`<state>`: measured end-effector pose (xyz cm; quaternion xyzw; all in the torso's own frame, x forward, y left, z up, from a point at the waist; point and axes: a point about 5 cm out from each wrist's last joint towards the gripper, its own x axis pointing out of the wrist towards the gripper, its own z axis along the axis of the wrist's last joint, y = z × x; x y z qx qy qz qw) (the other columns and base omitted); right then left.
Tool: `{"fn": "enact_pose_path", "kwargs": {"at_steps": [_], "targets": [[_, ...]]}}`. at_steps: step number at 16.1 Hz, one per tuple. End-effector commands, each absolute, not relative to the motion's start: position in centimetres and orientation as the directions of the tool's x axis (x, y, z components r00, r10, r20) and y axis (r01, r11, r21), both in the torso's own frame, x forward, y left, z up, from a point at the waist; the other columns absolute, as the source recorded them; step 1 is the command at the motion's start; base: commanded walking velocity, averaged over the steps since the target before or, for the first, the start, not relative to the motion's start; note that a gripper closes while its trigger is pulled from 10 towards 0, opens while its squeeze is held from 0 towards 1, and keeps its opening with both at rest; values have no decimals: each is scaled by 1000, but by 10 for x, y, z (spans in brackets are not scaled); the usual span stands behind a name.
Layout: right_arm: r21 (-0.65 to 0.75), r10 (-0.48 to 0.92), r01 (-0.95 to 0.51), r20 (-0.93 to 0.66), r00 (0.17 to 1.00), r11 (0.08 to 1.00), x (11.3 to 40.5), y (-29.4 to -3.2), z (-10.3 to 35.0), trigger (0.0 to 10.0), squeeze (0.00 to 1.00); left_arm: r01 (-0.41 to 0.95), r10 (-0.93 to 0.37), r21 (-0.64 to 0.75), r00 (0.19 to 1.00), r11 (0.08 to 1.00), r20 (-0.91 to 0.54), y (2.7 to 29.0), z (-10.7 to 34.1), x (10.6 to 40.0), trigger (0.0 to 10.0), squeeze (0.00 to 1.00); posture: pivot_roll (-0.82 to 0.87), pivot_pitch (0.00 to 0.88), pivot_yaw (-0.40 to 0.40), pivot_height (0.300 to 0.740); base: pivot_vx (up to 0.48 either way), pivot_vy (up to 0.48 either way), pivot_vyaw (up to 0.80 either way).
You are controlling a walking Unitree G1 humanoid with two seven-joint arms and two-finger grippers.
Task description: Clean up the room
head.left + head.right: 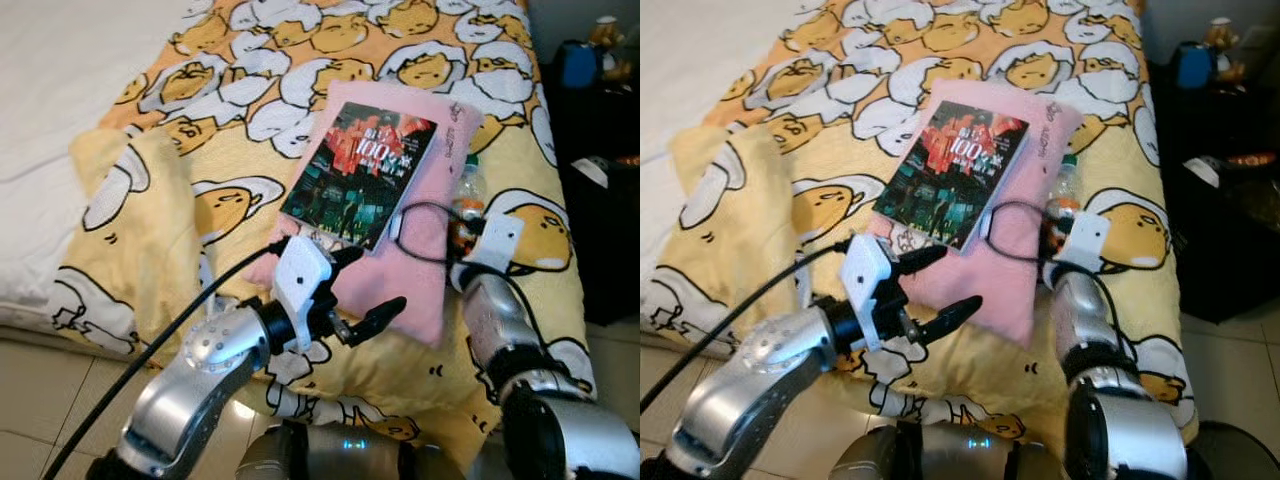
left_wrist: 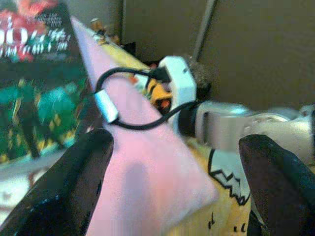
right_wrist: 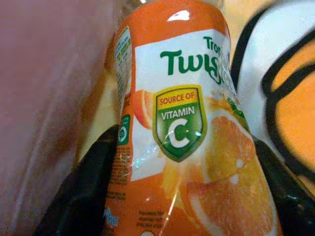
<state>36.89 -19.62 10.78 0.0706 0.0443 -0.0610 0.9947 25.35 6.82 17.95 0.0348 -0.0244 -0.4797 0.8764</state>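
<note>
Tidying a bed (image 1: 60,120) with a yellow egg-print blanket (image 1: 250,60) on it. A pink pillow (image 1: 425,270) near the foot edge of the bed, by the right side. On top of the pillow, a dark book (image 1: 360,175), lying flat and a bit crooked.

An orange juice bottle (image 3: 187,128) tucked just beside the pillow's right edge, lying on the blanket. Right hand (image 1: 470,235) reaching down to it, its black fingers (image 3: 83,191) spread on both sides of the bottle. Very close to the label, but hard to tell if squeezing yet or only around it. Probably going for the bottle first because trash like that does not belong on a bed.

Left hand (image 1: 365,290) at the pillow's near edge, close to the book's bottom corner. Fingers (image 2: 74,187) spread wide apart, pinching nothing. Maybe waiting there to take the book or pillow next.

Near the right side of the bed, a dark shelf (image 1: 590,150) with small things on it.
</note>
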Motion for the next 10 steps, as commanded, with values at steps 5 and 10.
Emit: {"fn": "enact_pose_path", "kwargs": {"at_steps": [5,10], "targets": [[20,-292,292,109,950,956,325,-219,106,0,0,783,-783,32,621,621,-20,67,148,268,10000,0,132,83,66,740,0,0,0],[-49,-333,347,179,926,937,235,-212,95,0,0,498,-501,-103,866,861,-2,106,121,275,10000,0,58,0,59,740,0,0,0]]}}
